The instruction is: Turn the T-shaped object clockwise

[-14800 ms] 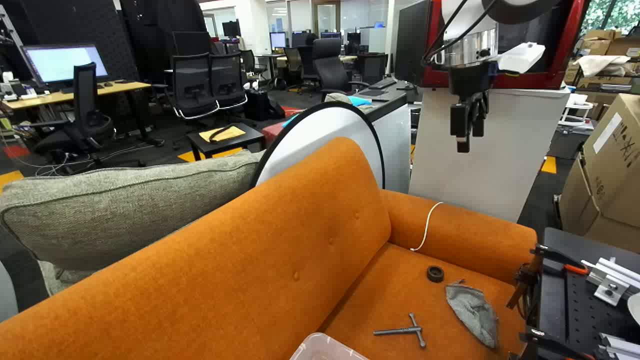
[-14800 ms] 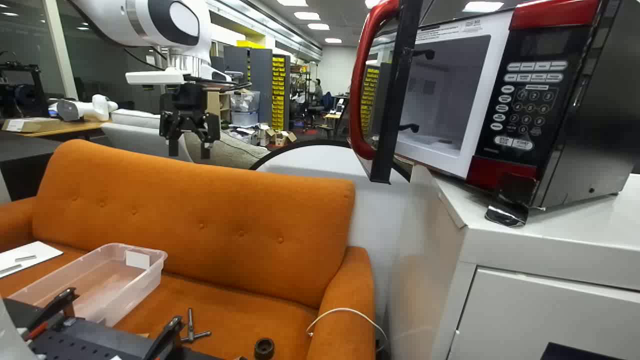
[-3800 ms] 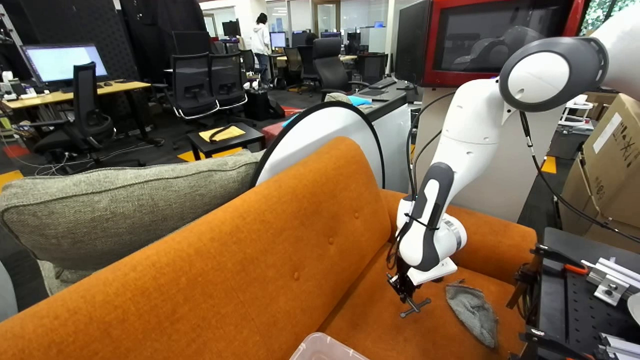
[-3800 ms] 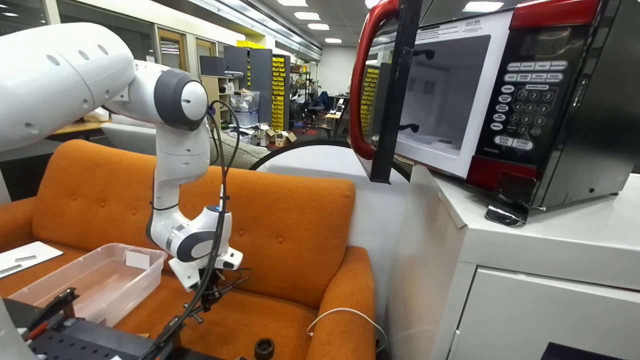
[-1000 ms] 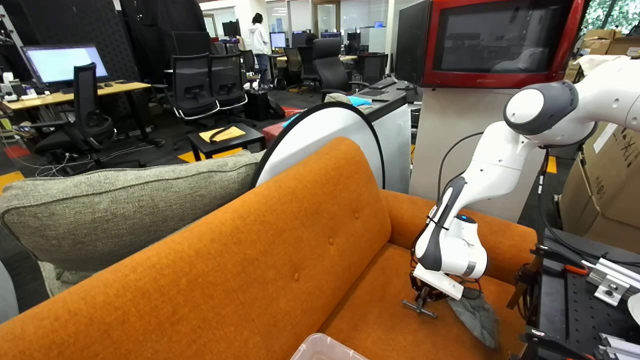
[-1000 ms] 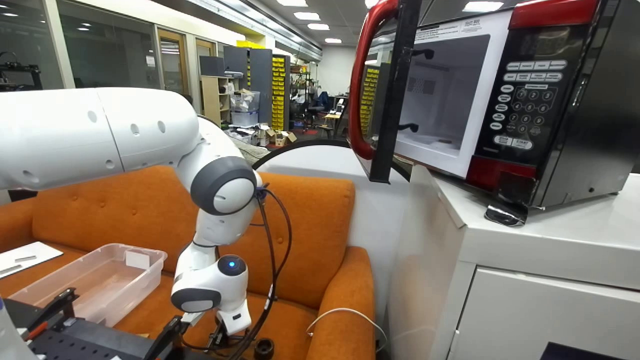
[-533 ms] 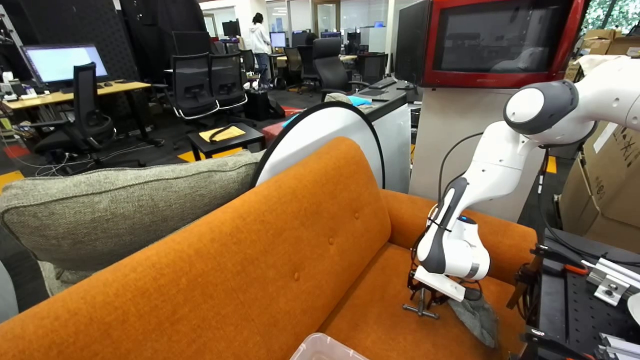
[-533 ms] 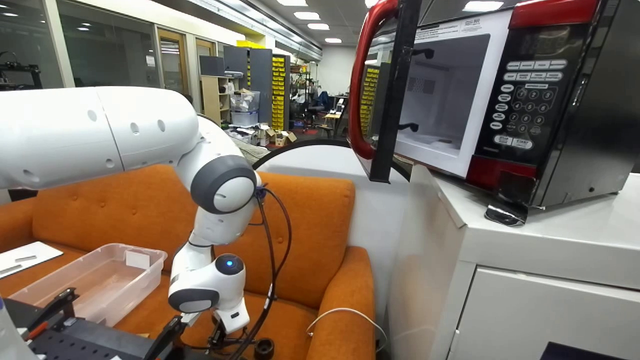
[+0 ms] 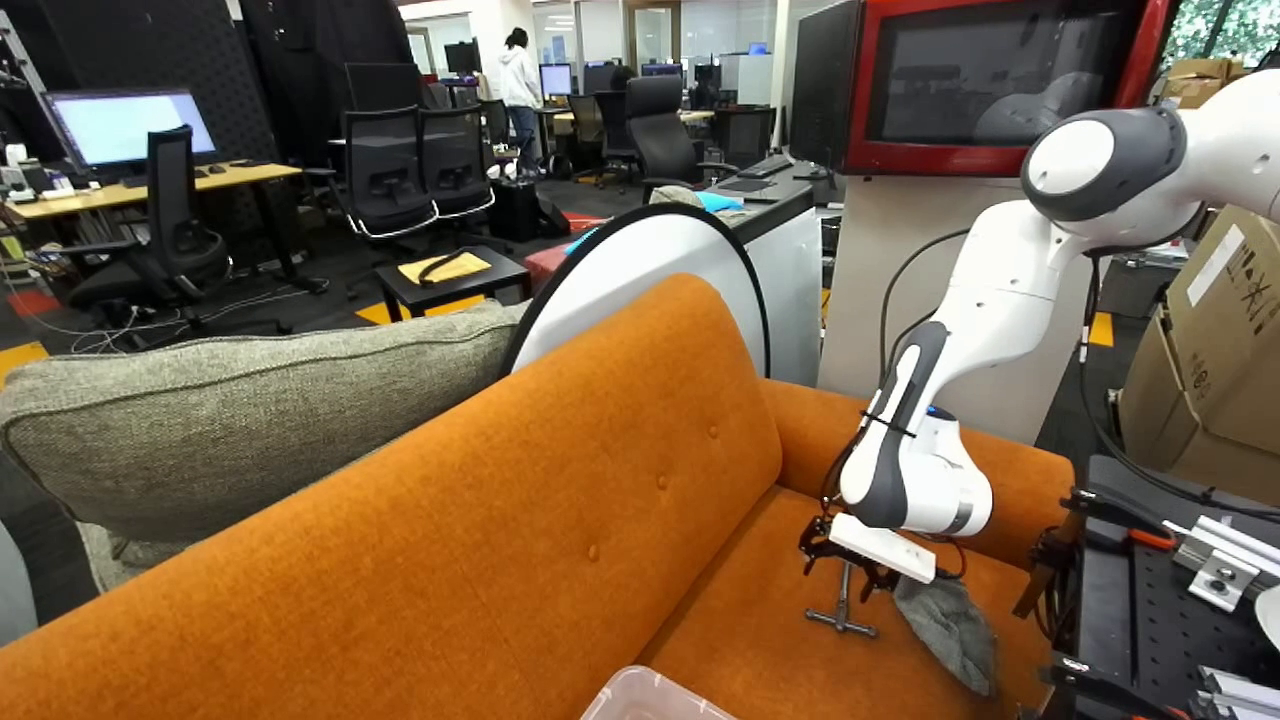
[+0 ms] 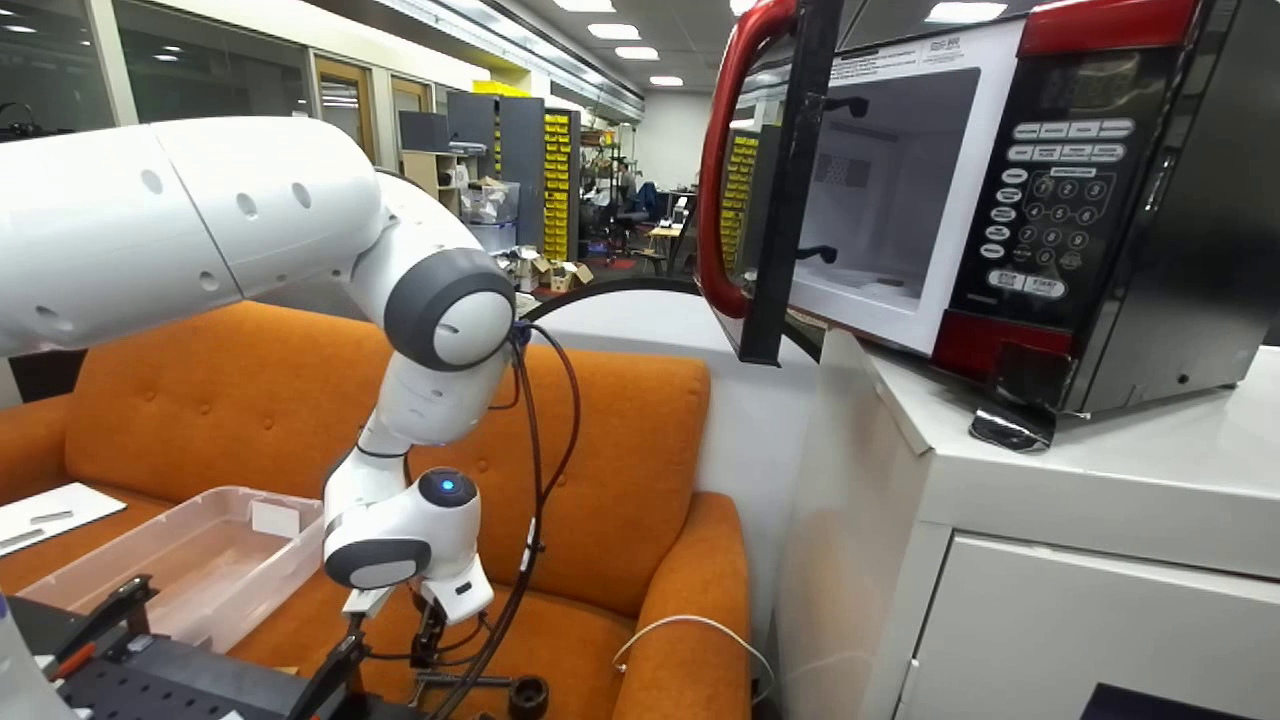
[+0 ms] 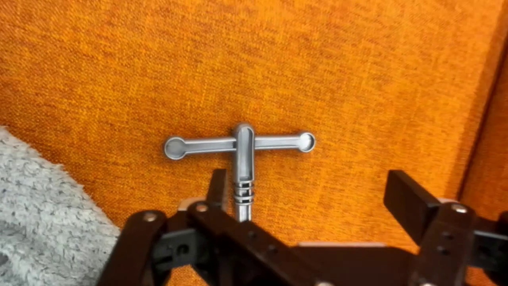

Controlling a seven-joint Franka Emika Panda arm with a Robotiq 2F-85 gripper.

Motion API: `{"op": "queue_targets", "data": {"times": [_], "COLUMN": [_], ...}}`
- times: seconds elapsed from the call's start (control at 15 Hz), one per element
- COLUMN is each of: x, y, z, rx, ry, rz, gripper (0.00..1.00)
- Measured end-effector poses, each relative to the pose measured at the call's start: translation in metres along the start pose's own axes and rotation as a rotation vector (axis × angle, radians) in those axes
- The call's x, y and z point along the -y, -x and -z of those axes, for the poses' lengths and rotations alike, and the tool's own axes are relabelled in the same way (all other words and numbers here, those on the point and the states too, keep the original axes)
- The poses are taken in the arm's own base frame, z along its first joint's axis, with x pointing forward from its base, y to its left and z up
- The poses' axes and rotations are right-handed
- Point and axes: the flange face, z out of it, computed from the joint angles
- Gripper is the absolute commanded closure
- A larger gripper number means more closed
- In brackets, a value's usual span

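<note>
Item: T-shaped object (image 11: 244, 159) lay flat on sofa seat (image 9: 760, 645), below gripper (image 11: 308, 179); gripper stood spread wide, grasping nothing
Progress: turn judged probably done; angle achieved not verifiable from this moment; outstanding, as judged: gripper retreat or slight correction
Room: sofa seat lay bare beyond crossbar (image 11: 240, 143); grey cloth (image 9: 950, 630) lay near one side, backrest (image 9: 600, 480) farther off on other; stem (image 9: 845, 592) end appeared just beside dark ring (image 10: 528, 697) in exterior view, contact not determinable; translucent bin (image 10: 275, 585) stood well apart
</note>
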Motion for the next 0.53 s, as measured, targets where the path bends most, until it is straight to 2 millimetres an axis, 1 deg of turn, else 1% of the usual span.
{"op": "queue_targets", "data": {"times": [0.13, 0.27, 0.4, 0.47, 0.53], "x": [0.01, 0.017, 0.011, 0.008, 0.009], "y": [0.016, 0.037, 0.057, 0.061, 0.061], "z": [0.017, 0.034, 0.05, 0.054, 0.053], "rx": [0.026, 0.071, 0.108, 0.114, 0.112], "ry": [-0.019, -0.046, -0.046, -0.04, -0.04], "rz": [0.064, 0.148, 0.249, 0.257, 0.256], "gripper": [0.0, 0.0, 0.0, 0.0, 0.0]}}
